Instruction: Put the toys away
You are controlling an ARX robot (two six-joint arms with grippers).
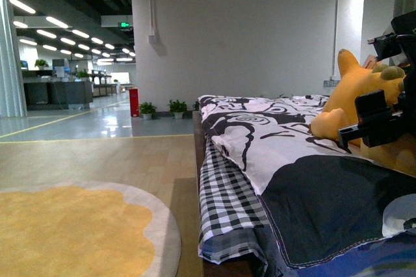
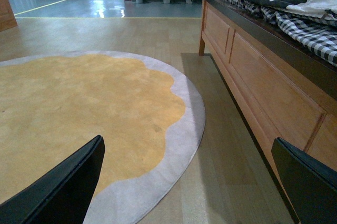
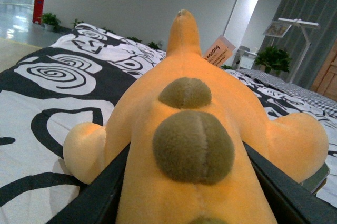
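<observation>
Right tool (image 3: 185,150) grips orange plush (image 3: 196,84) atop black-and-white bedspread (image 3: 52,71).

The plush animal (image 1: 354,92) lies on the bed (image 1: 260,150), at right; the rug (image 1: 71,231) covers the floor (image 1: 117,153) left of it.

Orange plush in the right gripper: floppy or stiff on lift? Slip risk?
The plush toy probably squashes: its body bulges between the fingers of the right gripper. Likely light, since it looks like stuffed fabric. Its limbs may sag, and the fuzzy nap should resist slipping.
</observation>
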